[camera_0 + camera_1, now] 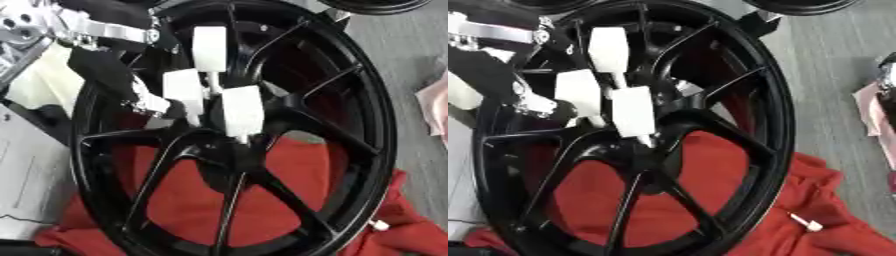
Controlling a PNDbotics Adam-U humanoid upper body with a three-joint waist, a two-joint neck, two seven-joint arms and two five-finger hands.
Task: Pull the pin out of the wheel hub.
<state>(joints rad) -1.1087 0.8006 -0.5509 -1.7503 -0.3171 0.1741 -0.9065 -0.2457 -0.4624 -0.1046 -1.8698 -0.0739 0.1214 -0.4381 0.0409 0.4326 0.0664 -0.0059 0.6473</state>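
One robot hand shows, the left hand, coming in from the upper left on a black and silver arm. Its black, silver-tipped fingers are spread apart and fairly straight, reaching in towards the middle of the one large glossy black spoked wheel hub. Three white block-headed pins stand in the hub's centre where the spokes meet; whether anything is pinched between the fingers cannot be told. The right hand shows in neither view.

The wheel hub stands tilted, filling most of the picture, its rim running from the top edge to the bottom edge. It rests on one crumpled red cloth, which shows through the spokes and spreads out past the rim at the lower right.

One small white pin-like piece lies on the red cloth just outside the rim's lower right, apart from the hub. To the right of the cloth is bare grey floor, with open room there. At the left edge a pale flat panel sits close to the rim.
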